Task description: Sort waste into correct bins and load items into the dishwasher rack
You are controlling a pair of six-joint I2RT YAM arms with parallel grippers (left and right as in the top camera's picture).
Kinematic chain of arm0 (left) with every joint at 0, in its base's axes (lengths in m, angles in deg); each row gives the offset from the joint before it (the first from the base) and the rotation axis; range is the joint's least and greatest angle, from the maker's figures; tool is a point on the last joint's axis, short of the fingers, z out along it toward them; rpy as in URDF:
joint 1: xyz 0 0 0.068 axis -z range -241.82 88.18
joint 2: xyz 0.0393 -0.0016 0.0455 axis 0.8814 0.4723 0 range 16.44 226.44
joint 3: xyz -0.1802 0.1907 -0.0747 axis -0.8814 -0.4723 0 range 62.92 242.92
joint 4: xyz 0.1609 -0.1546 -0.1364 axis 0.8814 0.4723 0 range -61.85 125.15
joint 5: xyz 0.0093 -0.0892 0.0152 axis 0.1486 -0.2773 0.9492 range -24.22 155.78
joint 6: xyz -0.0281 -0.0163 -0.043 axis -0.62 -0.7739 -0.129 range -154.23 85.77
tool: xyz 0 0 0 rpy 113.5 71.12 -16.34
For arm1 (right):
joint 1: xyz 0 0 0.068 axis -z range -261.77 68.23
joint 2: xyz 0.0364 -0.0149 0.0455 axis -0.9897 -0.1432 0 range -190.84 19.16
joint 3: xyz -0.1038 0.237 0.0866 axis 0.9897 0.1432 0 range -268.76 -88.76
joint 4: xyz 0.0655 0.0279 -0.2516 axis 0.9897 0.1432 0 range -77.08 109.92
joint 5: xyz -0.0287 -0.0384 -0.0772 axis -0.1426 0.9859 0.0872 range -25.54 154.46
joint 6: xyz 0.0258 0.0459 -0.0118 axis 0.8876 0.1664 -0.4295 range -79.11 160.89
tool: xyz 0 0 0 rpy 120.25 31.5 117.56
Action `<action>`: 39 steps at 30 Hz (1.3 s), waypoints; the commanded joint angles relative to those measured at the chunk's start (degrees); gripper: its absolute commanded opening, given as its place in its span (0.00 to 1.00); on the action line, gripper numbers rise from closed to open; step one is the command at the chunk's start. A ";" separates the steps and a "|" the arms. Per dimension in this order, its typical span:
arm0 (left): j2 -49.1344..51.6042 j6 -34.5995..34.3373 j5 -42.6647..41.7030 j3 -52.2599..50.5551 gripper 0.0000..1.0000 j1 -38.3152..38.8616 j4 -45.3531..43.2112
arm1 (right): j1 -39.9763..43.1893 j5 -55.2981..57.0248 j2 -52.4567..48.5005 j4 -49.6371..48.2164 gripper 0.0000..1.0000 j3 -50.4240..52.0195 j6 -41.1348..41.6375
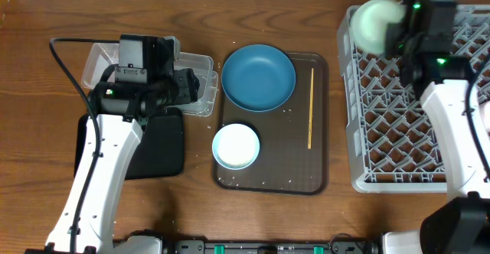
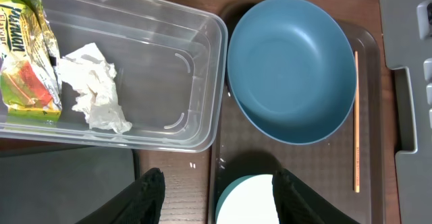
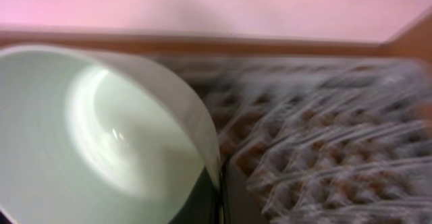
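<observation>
the right claw (image 1: pixel 400 34) is clamped on the rim of the mint-green bowl (image 1: pixel 375 23), which sits tipped on its side just left of the fingers, above the far left corner of the dishwasher rack (image 1: pixel 398 124). the left claw (image 2: pixel 219 198) hangs wide and empty near the clear tub (image 2: pixel 216 82), which holds the wrapper (image 2: pixel 23 55) and paper scrap (image 2: pixel 94 89). the blue dish (image 1: pixel 258 76), white bowl (image 1: pixel 235 145) and wooden stick (image 1: pixel 310 107) lie on the brown tray (image 1: pixel 306 174) on a wooden table (image 1: pixel 268 24), the black tray (image 1: pixel 157 147) at its left and a blurred pink backdrop beyond.

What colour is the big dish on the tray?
Blue. The dish shows best in the left wrist view.
</observation>
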 commanded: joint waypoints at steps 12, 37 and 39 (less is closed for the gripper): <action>0.04 0.52 0.74 -0.13 0.54 -0.26 -0.07 | 12.26 27.93 -12.35 -38.49 0.02 -0.35 -28.33; 0.04 0.50 0.72 -0.13 0.54 -0.26 -0.02 | 22.56 42.60 -34.21 -65.90 0.01 -0.35 -52.35; 0.04 0.48 0.70 -0.13 0.54 -0.26 -0.02 | 22.60 42.60 -34.21 -65.68 0.01 -0.35 -52.35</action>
